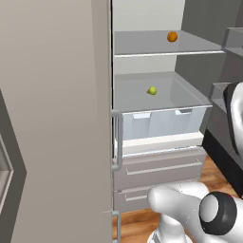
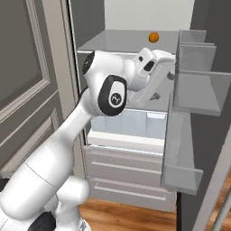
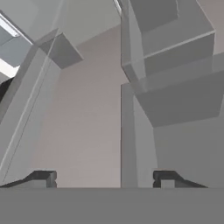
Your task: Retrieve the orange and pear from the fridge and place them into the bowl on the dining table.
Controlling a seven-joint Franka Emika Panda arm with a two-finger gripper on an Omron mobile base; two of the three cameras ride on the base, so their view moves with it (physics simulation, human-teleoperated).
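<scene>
The fridge [image 1: 57,118] stands open. The orange [image 1: 172,36] lies on its upper grey shelf and shows again at the back [image 2: 154,37] in the right base view. One level lower, the yellow-green pear [image 1: 152,90] rests on the grey shelf above the clear drawer. My gripper [image 2: 163,85] hovers in front of that lower level, turned toward the door's inner bins [image 2: 194,85]. Its fingertips [image 3: 43,178] stand wide apart, open, with nothing between them. The bowl and the dining table are out of view.
A clear drawer [image 1: 161,123] juts out under the pear's shelf, with two grey drawers [image 1: 159,168] below it. The fridge's vertical bar handle [image 1: 117,142] is at the left. Grey panelled cabinetry [image 2: 27,90] flanks the fridge; the floor is wood [image 2: 131,216].
</scene>
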